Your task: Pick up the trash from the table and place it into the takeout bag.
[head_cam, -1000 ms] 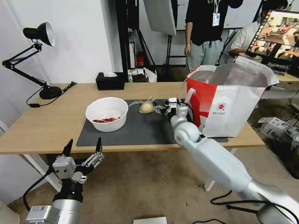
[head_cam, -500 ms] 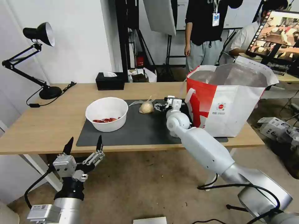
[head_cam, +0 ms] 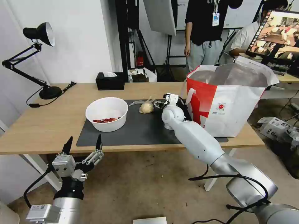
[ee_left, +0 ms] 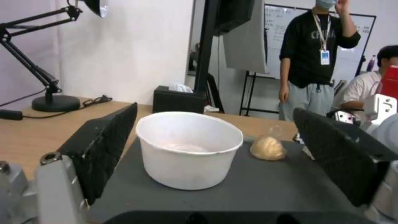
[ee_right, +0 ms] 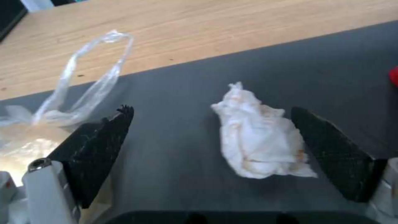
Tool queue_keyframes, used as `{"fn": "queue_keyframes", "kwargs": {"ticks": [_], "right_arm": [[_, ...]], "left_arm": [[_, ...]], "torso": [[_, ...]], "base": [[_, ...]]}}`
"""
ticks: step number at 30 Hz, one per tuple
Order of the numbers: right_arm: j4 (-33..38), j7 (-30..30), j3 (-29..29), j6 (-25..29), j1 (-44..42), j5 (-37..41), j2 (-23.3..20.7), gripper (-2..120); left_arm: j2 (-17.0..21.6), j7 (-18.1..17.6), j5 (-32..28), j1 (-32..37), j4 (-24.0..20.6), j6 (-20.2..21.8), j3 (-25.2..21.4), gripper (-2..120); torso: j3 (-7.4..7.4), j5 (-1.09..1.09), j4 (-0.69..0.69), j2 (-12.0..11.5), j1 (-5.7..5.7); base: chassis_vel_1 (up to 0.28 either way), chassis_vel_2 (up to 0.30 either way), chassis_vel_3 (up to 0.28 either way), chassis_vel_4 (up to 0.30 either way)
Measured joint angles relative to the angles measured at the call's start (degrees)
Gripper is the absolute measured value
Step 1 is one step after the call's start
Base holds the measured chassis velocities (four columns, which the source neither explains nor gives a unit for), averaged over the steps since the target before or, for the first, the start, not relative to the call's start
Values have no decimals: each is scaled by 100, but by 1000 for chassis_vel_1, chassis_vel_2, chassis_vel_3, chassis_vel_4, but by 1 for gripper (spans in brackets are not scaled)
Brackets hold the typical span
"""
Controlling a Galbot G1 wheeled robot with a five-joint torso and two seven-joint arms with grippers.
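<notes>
A white bowl (head_cam: pixel 106 113) with red scraps sits on the dark mat (head_cam: pixel 140 130) of the table (head_cam: pixel 46 124). A clear bag with a beige bun (head_cam: pixel 146 107) lies to its right. My right gripper (head_cam: pixel 162 102) hovers low over the mat just right of the bun, beside the red-and-white takeout bag (head_cam: pixel 230 105). In the right wrist view this gripper (ee_right: pixel 211 112) is open, and a crumpled white tissue (ee_right: pixel 259 146) lies on the mat between its fingers, closer to one of them; the clear bag (ee_right: pixel 83 96) is beside it. My left gripper (head_cam: pixel 82 147) hangs open in front of the table's front edge, facing the bowl (ee_left: pixel 188 149).
A black tissue box (head_cam: pixel 109 81) and a black desk lamp (head_cam: pixel 46 90) stand at the back of the table. Cardboard boxes (head_cam: pixel 274 127) lie on the floor to the right. People stand behind the table, away from it.
My right arm has swung leftward, and its gripper has shifted slightly left and farther back on the mat, nearer the bun. The left arm has stayed where it was.
</notes>
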Motion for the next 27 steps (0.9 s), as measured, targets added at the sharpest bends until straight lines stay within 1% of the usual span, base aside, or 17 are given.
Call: {"fn": "queue_keyframes", "kwargs": {"ticks": [4, 6, 8, 10, 11, 13, 15, 16, 17, 19, 20, 21, 23, 24, 25, 26, 27], "right_arm": [[-52, 38, 18, -24, 41, 62, 12, 97], [-140, 116, 63, -56, 97, 213, 75, 87], [-145, 127, 68, -59, 97, 229, 80, 86], [-169, 185, 107, -83, 98, 342, 120, 74], [-169, 185, 107, -83, 98, 342, 120, 74], [-181, 261, 158, -102, 93, 424, 169, 62], [-181, 283, 173, -104, 87, 451, 183, 60], [-181, 330, 191, -112, 75, 503, 208, 52], [-181, 330, 191, -112, 75, 503, 208, 52], [-193, 429, 229, -114, 64, 568, 245, 40], [-194, 446, 234, -114, 62, 578, 249, 37], [-194, 446, 234, -114, 62, 578, 249, 37], [-198, 501, 251, -114, 50, 607, 259, 25], [-198, 501, 251, -114, 50, 607, 259, 25], [-200, 509, 253, -114, 47, 611, 260, 22], [-201, 537, 259, -115, 45, 617, 260, 15], [-201, 554, 263, -115, 45, 618, 260, 12]], "left_arm": [[5, 0, -6, -11, 0, 0, 1, 100], [8, 1, -15, -26, 0, 16, 10, 100], [8, 1, -16, -27, 0, 17, 10, 100], [12, 1, -20, -35, 0, 22, 12, 100], [12, 1, -20, -35, 0, 22, 12, 100], [18, 2, -25, -48, 0, 26, 13, 100], [21, 2, -27, -51, 0, 27, 13, 100], [27, 1, -29, -55, 0, 28, 11, 100], [27, 1, -29, -55, 0, 28, 11, 100], [43, 1, -33, -59, 0, 28, 6, 100], [44, 1, -33, -59, 0, 28, 6, 100], [44, 1, -33, -59, 0, 28, 6, 100], [59, 2, -35, -63, 0, 29, 7, 100], [59, 2, -35, -63, 0, 29, 7, 100], [61, 2, -36, -64, 0, 29, 7, 100], [68, 2, -37, -67, 0, 30, 8, 100], [74, 2, -39, -69, 1, 31, 8, 100]], "torso": [[0, 0, 0, 0, 0], [0, 0, 0, 0, 0], [0, 0, 0, 0, 0], [0, 0, 0, 0, 0], [0, 0, 0, 0, 0], [0, 0, 0, 0, 0], [0, 0, 0, 0, 0], [0, 0, 0, 0, 0], [0, 0, 0, 0, 0], [0, 0, 0, 0, 0], [0, 0, 0, 0, 0], [0, 0, 0, 0, 0], [0, 0, 0, 0, 0], [0, 0, 0, 0, 0], [0, 0, 0, 0, 0], [0, 0, 0, 0, 0], [0, 0, 0, 0, 0]], "base": [[0, 0, 0, 0], [0, 0, 0, 0], [0, 0, 0, 0], [0, 0, 0, 0], [0, 0, 0, 0], [0, 0, 0, 0], [0, 0, 0, 0], [0, 0, 0, 0], [0, 0, 0, 0], [0, 0, 0, 0], [0, 0, 0, 0], [0, 0, 0, 0], [0, 0, 0, 0], [0, 0, 0, 0], [0, 0, 0, 0], [0, 0, 0, 0], [0, 0, 0, 0]]}}
